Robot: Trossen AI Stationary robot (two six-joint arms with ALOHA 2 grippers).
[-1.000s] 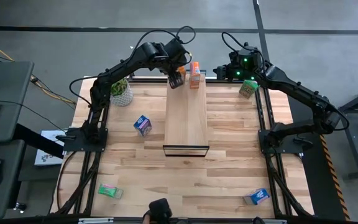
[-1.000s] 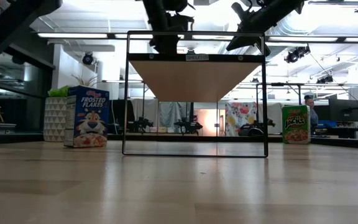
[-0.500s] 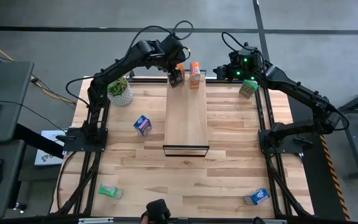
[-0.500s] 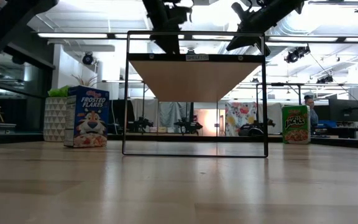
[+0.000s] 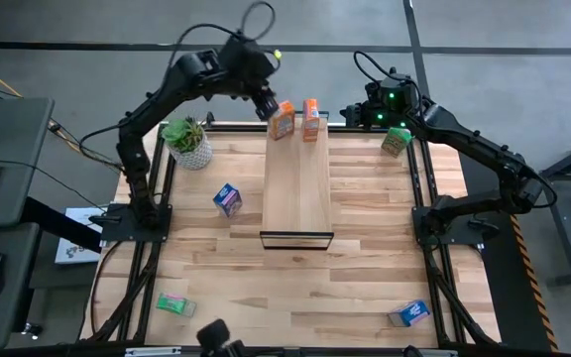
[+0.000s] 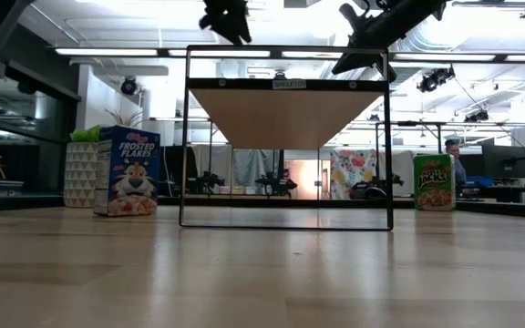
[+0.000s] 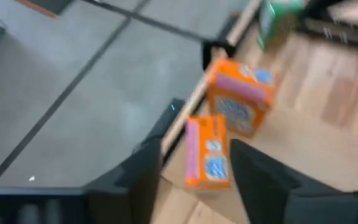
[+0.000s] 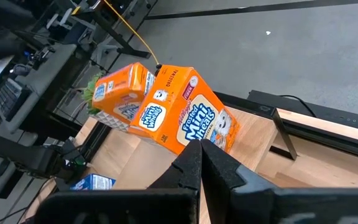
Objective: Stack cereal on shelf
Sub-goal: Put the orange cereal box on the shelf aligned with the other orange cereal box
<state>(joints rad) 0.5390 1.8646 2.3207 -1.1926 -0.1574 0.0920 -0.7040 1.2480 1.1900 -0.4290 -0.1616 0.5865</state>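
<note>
Two orange cereal boxes (image 5: 283, 121) (image 5: 311, 119) stand side by side on the far end of the light-wood shelf (image 5: 298, 188). My left gripper (image 5: 263, 102) hangs open, above and just left of the left orange box (image 7: 207, 152), touching nothing. My right gripper (image 5: 350, 112) waits shut near the shelf's far right corner, pointing at the orange boxes (image 8: 185, 121) without touching them. A green box (image 5: 397, 142) stands on the table by the right arm. A blue box (image 5: 227, 199) stands left of the shelf. Another green box (image 5: 174, 304) and another blue one (image 5: 408, 313) lie near the near edge.
A potted plant (image 5: 191, 144) stands at the table's far left corner, close under the left arm. The shelf's black frame (image 6: 287, 137) raises the plank above the tabletop. The low view shows the blue box (image 6: 126, 170) and the green box (image 6: 433, 182) upright.
My left gripper has drawn back from the left orange box, rising and moving toward the table's far left corner. The box stays standing on the shelf's far end beside the other orange one. The right arm has kept still.
</note>
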